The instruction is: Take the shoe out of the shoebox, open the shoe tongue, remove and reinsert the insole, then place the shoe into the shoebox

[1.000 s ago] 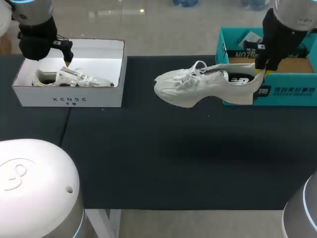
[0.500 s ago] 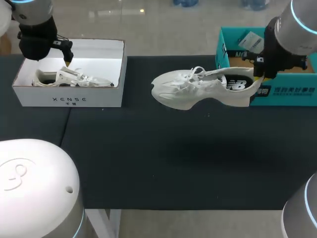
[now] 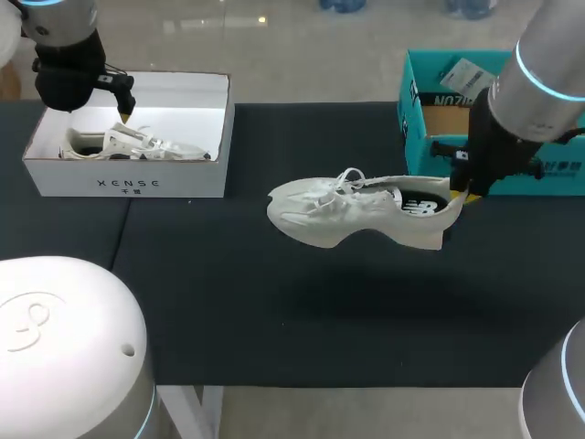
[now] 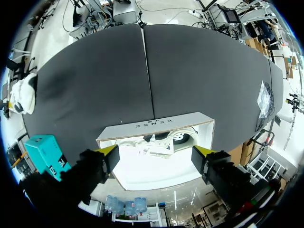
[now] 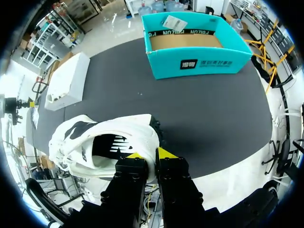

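Out of the teal shoebox [image 3: 413, 91] and toward the bench's [image 3: 274, 302] front edge, the shoe [image 3: 356, 212] hangs heel-clamped in my right hand [image 3: 462, 194], left hand [image 4: 156, 154] spread apart; I'd lower it level, sole first.

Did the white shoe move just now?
Yes. The shoe, held by the right tool, moved away from the teal box, toward the table's near edge and slightly left.
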You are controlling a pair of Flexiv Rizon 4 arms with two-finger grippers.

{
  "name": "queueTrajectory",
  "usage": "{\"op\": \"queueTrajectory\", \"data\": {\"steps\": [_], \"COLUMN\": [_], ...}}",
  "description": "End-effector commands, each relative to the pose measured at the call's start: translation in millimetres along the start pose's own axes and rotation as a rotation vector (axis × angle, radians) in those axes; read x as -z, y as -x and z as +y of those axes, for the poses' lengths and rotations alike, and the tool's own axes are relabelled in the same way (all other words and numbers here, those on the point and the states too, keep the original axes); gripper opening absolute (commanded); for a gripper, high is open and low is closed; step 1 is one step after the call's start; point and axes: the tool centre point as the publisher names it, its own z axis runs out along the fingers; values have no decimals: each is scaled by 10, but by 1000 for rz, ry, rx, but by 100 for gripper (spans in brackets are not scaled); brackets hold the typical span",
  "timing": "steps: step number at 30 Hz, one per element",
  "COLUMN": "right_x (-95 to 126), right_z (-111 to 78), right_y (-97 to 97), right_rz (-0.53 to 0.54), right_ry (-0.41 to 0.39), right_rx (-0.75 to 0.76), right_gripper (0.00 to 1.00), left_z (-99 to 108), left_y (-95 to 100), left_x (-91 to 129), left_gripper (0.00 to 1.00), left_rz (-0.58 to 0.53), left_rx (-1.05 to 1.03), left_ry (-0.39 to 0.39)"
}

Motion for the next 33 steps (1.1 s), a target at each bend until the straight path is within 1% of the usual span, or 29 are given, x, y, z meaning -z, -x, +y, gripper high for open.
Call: {"op": "queueTrajectory", "data": {"steps": [1,2,5,8,14,20,25,33], "right_x": [-297,-350,-543,-720,-922,-1186,-1261,-1391], "right_z": [-35,-58,-113,-160,-197,-239,-297,-321], "right_y": [-22,-26,-43,-20,-1,45,64,71], "right_rz": [10,24,5,16,17,34,21,-5], "right_ry": [-17,-17,-47,-53,-67,-109,-140,-172], "right_rx": [-17,-18,-30,-55,-61,-39,-23,-7], "right_gripper": [0,0,0,0,0,0,0,0], "left_z": [-7,-7,-7,-7,-7,-7,-7,-7], "left_y": [0,0,0,0,0,0,0,0], "left_x": [-1,-1,-1,-1,-1,-1,-1,-1], "left_gripper": [100,100,100,100,100,100,100,100], "left_rz": [1,1,1,1,1,1,1,1], "left_rx": [-1,-1,-1,-1,-1,-1,-1,-1], "left_ry": [2,2,2,2,2,2,2,2]}}
